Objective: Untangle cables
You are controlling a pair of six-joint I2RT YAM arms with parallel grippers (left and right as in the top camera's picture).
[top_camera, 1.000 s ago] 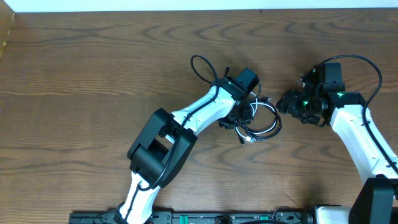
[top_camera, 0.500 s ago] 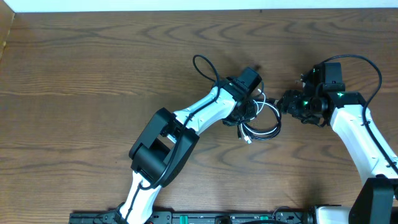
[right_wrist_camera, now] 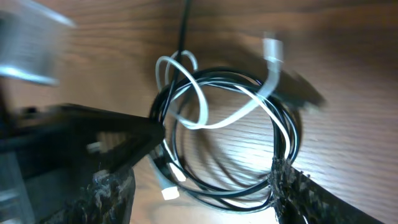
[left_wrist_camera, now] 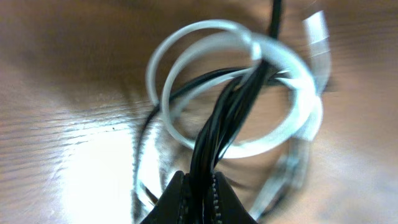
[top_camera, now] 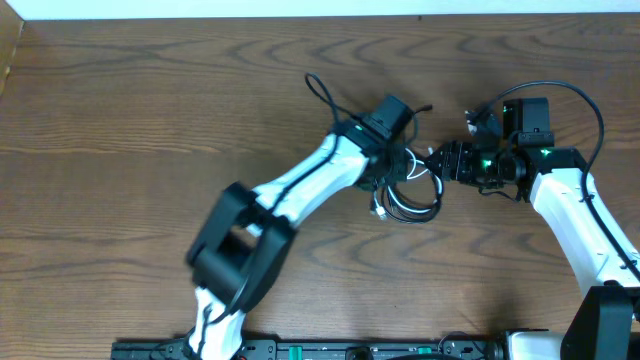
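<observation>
The tangle sits around 3 o'clock from the middle of the wooden table. The left gripper is pinched tight on a bunch of black cable strands, and the white cable loops around them at 12 o'clock. The right gripper is spread wide at the coil's 3 o'clock side, gripping nothing.

My take: keep the left as an anchor, close the right on white only, near its plug, then ease it toward 3 o'clock. White threads through the black coil, so a fast yank probably cinches it. The left arm's own wire at 10 o'clock could also snag.
</observation>
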